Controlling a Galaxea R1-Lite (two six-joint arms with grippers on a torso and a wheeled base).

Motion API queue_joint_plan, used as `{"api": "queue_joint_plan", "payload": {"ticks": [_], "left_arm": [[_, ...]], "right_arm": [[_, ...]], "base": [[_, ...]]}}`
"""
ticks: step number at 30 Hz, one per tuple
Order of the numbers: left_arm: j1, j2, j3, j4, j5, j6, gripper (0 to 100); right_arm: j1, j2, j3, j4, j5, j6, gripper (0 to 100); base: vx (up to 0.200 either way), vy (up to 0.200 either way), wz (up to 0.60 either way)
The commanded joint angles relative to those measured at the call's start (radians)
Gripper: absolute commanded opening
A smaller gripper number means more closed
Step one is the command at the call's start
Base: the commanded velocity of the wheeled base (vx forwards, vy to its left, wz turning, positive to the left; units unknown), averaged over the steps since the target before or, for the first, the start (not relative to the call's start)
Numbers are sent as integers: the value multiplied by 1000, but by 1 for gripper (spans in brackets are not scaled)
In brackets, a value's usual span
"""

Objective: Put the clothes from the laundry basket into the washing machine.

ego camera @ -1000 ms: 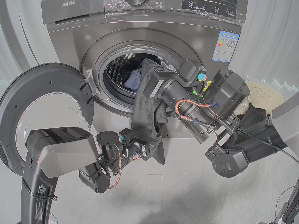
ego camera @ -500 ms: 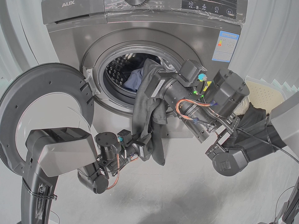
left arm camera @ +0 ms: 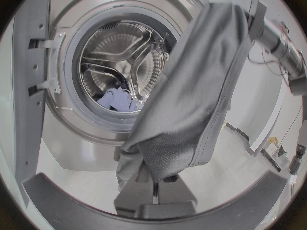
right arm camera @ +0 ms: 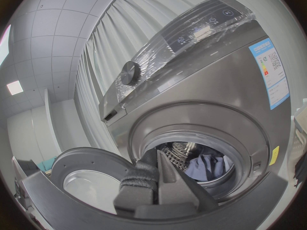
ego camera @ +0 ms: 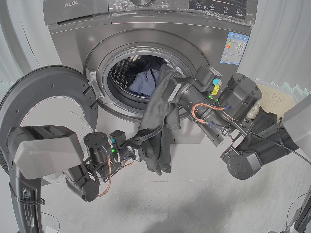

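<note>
A dark grey garment (ego camera: 158, 114) hangs in front of the open washing machine (ego camera: 81, 42), stretched between both grippers. My right gripper (right arm camera: 156, 166) is shut on its upper end at the right rim of the drum opening (ego camera: 111, 91). Its fingers are hidden by cloth in the head view. My left gripper (ego camera: 146, 150) is low in front of the machine, shut on the garment's lower fold (left arm camera: 166, 157). A blue garment (ego camera: 145, 81) lies inside the drum. The white laundry basket (ego camera: 282, 91) stands to the right with dark cloth (ego camera: 264, 120) in it.
The round machine door (ego camera: 42, 91) is swung fully open to the left, just behind my left arm. Pale curtains hang on both sides of the machine. The grey floor (ego camera: 181, 198) in front is bare.
My left gripper has pulled left and slightly up with the garment's lower end. My right arm has shifted right with the upper end, so more of the blue garment shows.
</note>
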Motion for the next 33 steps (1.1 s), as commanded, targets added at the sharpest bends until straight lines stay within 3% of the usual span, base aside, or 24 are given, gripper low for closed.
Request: {"api": "queue_joint_plan", "payload": {"ticks": [1,5,9,12,14,21,33], "left_arm": [[21,-184,109,-4,-45,-1,0],[26,-282,180,-4,-71,-1,0],[27,-440,305,-3,-131,-11,0],[45,-484,315,-1,-148,0,0],[56,-510,296,-1,-149,-9,0],[121,-555,196,0,-151,-18,0],[127,-622,155,3,-140,-20,0]], "right_arm": [[-72,-66,122,-6,1,3,0],[-100,-110,212,-14,6,14,0],[-133,-187,353,-42,26,14,0],[-132,-203,398,-98,30,36,0],[-133,-207,431,-135,34,46,0],[-132,-180,468,-157,35,45,0],[-130,-166,482,-163,32,48,0]], "base": [[0,0,0],[0,0,0],[0,0,0],[0,0,0],[0,0,0],[0,0,0],[0,0,0]]}}
